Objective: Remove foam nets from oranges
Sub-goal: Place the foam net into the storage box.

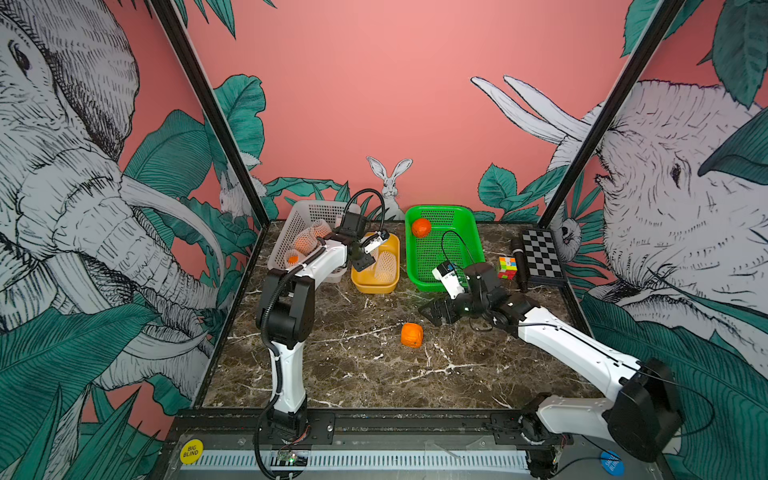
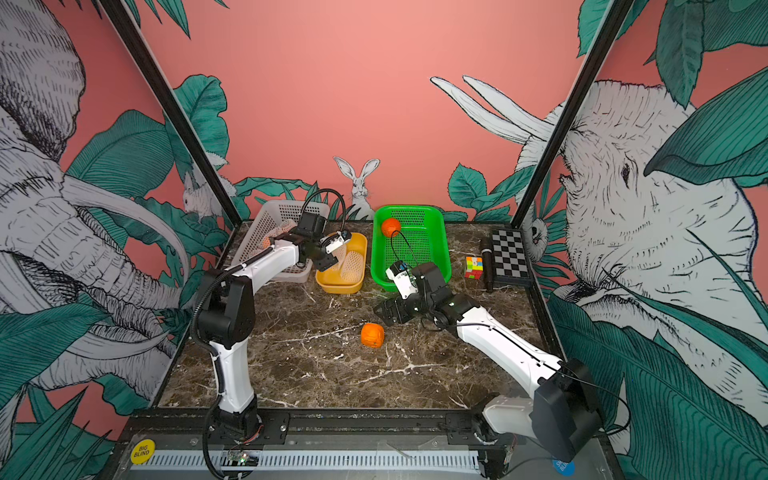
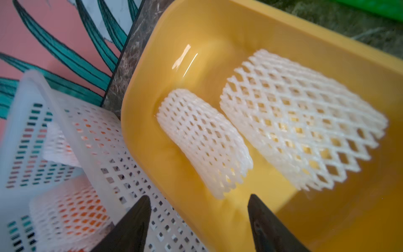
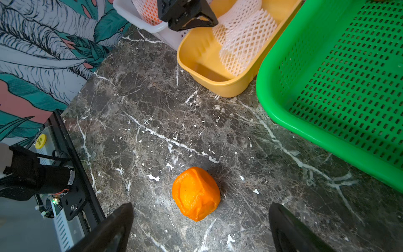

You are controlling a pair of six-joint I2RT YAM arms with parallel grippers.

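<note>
left gripper [image 3: 198,196]: jaws apart, empty, over far yellow tub [image 3: 139,131] collecting stripped foam nets [image 3: 205,139] | right gripper [image 4: 200,205]: spread wide, empty, poised over bare orange [image 4: 196,193], likely for pickup

Both arms are white shells with black joint housings. The left arm [image 1: 286,374] carries a ribbed black hose [image 1: 284,279], seemingly held by white ties; the right arm [image 1: 573,345] has a thin black wire [image 1: 540,325] along it. The left gripper [image 3: 198,196] has black, tapered fingers [image 3: 135,224].
</note>
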